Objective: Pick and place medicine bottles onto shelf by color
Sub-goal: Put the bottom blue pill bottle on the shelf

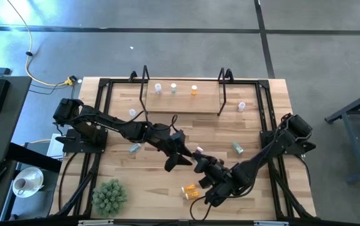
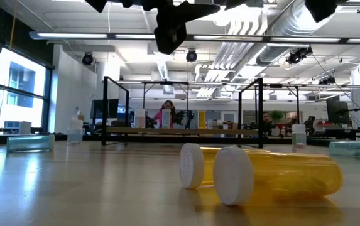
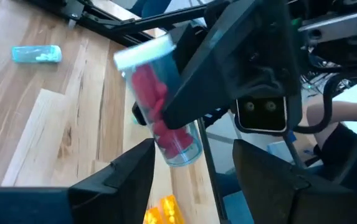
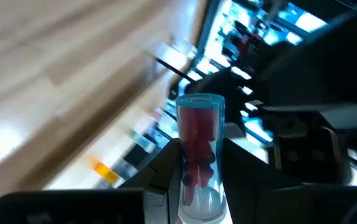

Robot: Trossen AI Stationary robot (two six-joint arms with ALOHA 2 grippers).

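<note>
Mid-table, right gripper (image 1: 200, 157) clamps the clear red-filled bottle (image 4: 198, 155) (white cap outward), left gripper (image 3: 190, 165) jaws spread beside it.

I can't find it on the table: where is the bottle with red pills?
The red-pill bottle is off the table, held in the right gripper mid-table, beside the open left gripper.

The right tool (image 4: 194, 180) grips a clear bottle (image 4: 198, 149) (red contents) above the wooden table (image 4: 53, 68).

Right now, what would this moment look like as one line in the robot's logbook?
stage: handover mid-table | right gripper: shut on clear bottle of red pills | left gripper: open beside it | shelf: three bottles
</note>
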